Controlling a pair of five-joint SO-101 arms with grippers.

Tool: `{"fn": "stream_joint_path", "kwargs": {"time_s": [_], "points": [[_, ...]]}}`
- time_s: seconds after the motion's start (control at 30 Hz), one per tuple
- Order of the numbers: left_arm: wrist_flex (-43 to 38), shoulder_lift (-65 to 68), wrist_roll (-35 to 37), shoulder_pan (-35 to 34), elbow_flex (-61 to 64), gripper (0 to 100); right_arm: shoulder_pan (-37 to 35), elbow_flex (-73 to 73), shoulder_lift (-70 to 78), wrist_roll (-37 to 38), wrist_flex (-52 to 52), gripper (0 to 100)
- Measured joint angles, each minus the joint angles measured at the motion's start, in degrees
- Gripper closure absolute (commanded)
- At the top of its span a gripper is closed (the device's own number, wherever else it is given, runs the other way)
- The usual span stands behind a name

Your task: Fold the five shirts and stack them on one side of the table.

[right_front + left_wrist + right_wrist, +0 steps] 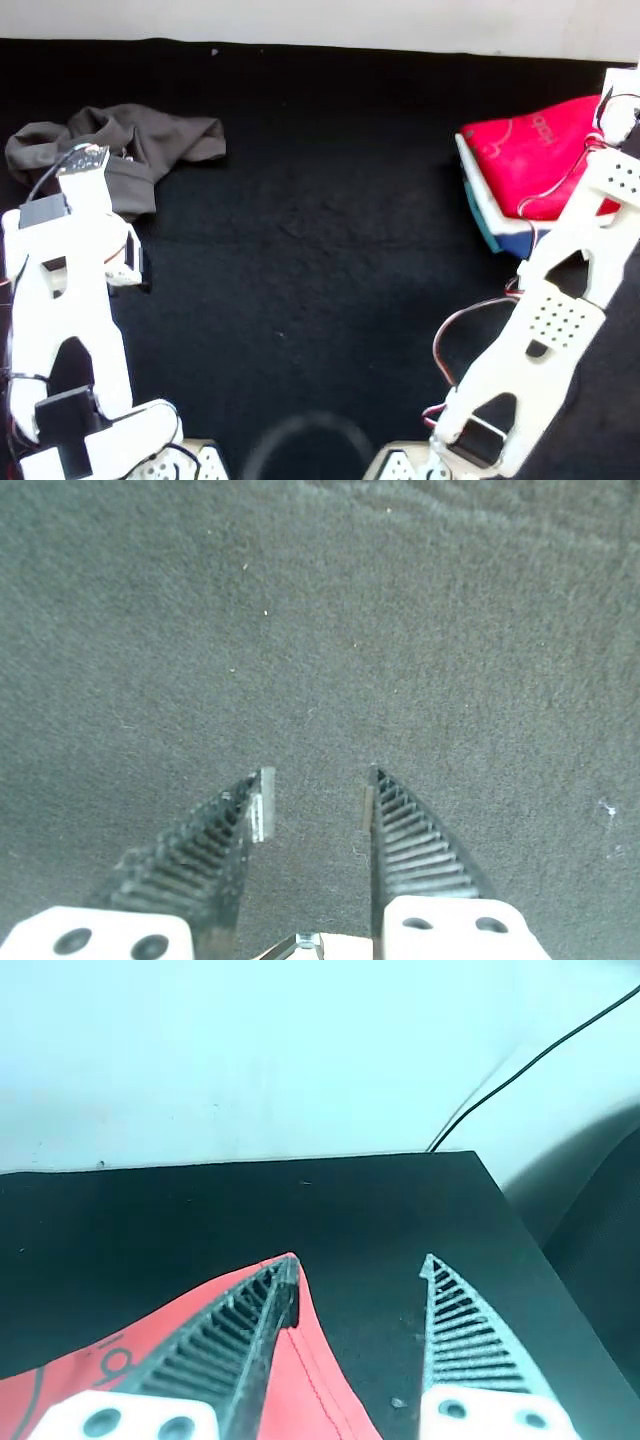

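a red shirt (pixel 535 150) is seen folded on top of a stack of folded shirts (pixel 492 205) at the right side of the black table (pixel 330 260), while a grey shirt (pixel 120 150) is seen crumpled at the far left. the right gripper (pixel 360 1280) is held with its jaws apart and empty over the red shirt's edge, near the table's far corner. the left gripper (pixel 315 805) is likewise held spread and empty above bare table, near the grey shirt.

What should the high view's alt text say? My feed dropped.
A stack of folded shirts, red one on top, sits at the right edge of the black table by the right arm; one crumpled grey shirt lies far left, beside the left arm.
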Motion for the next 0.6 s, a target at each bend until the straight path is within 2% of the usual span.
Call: {"fn": "stream_joint_path", "kwargs": {"time_s": [0.1, 0.13, 0.17, 0.27, 0.6], "points": [[0.00, 0.00, 0.00, 0.00, 0.00, 84, 0.00, 0.00, 0.00, 0.00, 0.88, 97.7], [0.00, 0.00, 0.00, 0.00, 0.00, 84, 0.00, 0.00, 0.00, 0.00, 2.02, 99.8], [0.00, 0.00, 0.00, 0.00, 0.00, 84, 0.00, 0.00, 0.35, 0.00, 3.43, 97.6], [0.00, 0.00, 0.00, 0.00, 0.00, 84, -0.09, 0.00, 1.76, -0.18, 8.70, 99.3], [0.00, 0.00, 0.00, 0.00, 0.00, 84, -0.79, -6.42, 2.37, -0.18, 36.31, 99.2]]}}
